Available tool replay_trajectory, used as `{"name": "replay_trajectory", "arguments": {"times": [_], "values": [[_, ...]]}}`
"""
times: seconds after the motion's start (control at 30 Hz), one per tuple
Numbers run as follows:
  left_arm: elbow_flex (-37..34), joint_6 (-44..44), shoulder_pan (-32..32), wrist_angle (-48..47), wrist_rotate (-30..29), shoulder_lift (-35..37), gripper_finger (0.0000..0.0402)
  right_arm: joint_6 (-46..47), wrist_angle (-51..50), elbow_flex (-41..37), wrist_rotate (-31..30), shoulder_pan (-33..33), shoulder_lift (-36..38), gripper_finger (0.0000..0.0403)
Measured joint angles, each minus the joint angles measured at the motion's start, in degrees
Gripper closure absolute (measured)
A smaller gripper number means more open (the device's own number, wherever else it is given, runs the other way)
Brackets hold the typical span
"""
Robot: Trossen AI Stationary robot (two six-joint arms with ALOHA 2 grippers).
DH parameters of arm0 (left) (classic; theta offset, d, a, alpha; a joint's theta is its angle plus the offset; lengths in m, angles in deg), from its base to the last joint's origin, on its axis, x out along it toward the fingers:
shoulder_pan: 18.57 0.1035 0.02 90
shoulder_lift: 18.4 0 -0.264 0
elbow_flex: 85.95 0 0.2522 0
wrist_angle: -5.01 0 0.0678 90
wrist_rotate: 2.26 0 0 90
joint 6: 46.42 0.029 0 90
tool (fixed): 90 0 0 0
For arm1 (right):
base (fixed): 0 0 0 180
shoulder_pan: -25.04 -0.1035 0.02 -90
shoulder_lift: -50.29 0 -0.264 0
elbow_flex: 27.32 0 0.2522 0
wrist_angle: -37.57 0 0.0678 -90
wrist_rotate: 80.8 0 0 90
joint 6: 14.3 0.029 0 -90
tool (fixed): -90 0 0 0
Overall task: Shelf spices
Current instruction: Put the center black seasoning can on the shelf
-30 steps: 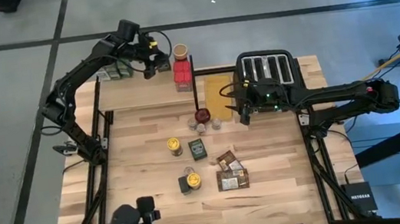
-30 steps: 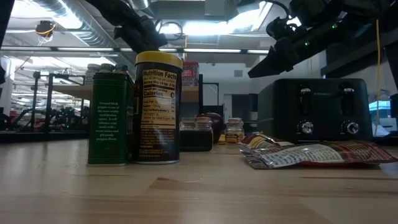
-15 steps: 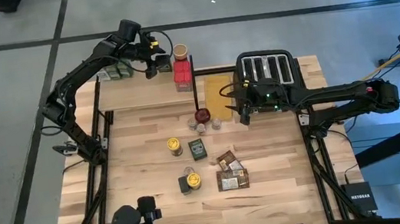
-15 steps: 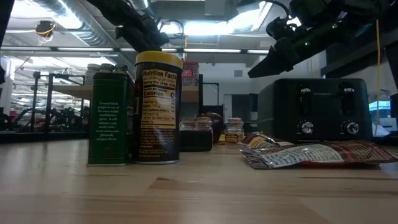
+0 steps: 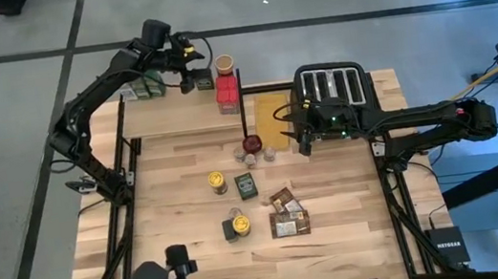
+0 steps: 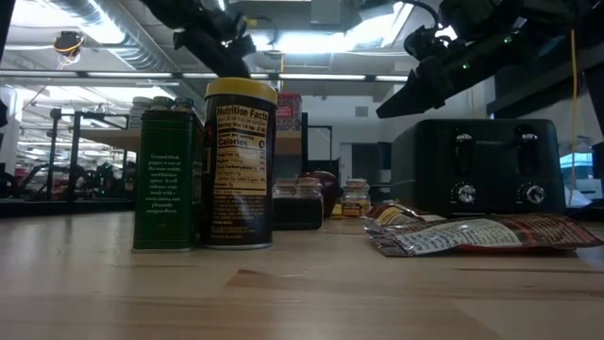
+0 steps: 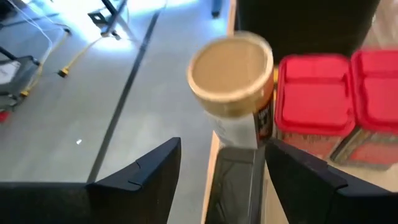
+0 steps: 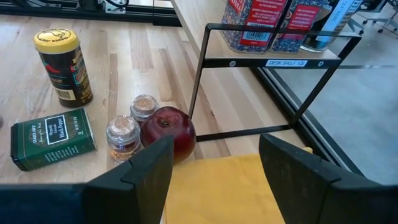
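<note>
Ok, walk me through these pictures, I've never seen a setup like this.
Two robot arms work at a wooden table. One picture looks straight down, one looks level across the tabletop, and one comes from each wrist. The left claw, open and empty, hangs by a tan-lidded jar and red-lidded jars on the raised shelf. The right claw, open and empty, hovers beside a black toaster. Spice tins, jars and packets lie on the table.
</note>
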Motion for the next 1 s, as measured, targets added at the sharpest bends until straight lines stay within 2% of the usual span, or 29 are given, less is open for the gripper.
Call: {"name": "replay_trajectory", "arguments": {"times": [0.13, 0.37, 0.5, 1.0], "values": [[0.91, -1.14, -0.02, -2.15, -1.39, 1.18, 0.0176, 0.00, 0.00, 0.00, 0.01, 0.00, 0.00, 0.0162], [1.13, -1.03, 0.78, -8.17, -10.34, 2.85, 0.0176, 0.00, -0.03, 0.00, 0.01, 0.00, 0.00, 0.0162], [1.10, -1.12, 1.70, -11.49, -10.70, 2.85, 0.0176, 0.00, -0.04, 0.00, 0.01, 0.00, 0.00, 0.0162], [0.89, -1.29, 2.08, -12.25, -13.97, -0.46, 0.0176, -0.01, -0.32, 0.00, 0.03, -0.02, 0.00, 0.0162]]}}
